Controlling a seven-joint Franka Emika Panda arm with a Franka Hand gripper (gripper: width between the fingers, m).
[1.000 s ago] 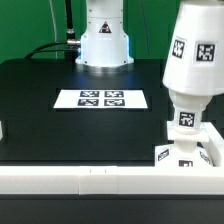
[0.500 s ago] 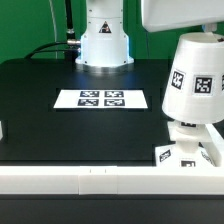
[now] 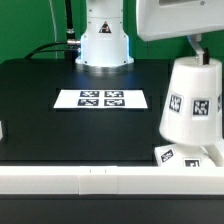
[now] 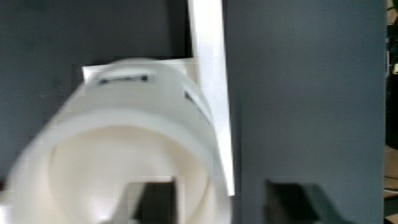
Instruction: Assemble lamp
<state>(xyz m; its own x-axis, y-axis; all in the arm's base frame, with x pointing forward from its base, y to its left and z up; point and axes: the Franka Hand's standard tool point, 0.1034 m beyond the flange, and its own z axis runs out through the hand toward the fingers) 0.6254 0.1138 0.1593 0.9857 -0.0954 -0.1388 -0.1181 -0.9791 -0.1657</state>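
A low white rail (image 3: 80, 180) runs along the bottom edge of the exterior view. Just behind it, at lower right, sits the small square white plastic lamp base (image 3: 186, 156) with black-and-white tags. Directly over the base stands the large tapered white plastic shade (image 3: 193, 98), upright, wide end down, hiding the bulb. Above it, at upper right, the robot's white wrist (image 3: 180, 18) fills the corner. The wrist view shows the shade (image 4: 128, 140) close up and blurred, beside the dark fingers (image 4: 157, 202); the jaws are slightly apart and opening. Mid-frame, the flat white marker board (image 3: 101, 99) lies on the black desk (image 3: 40, 110). Farthest back, at top centre, stands the arm's white pedestal (image 3: 104, 38).
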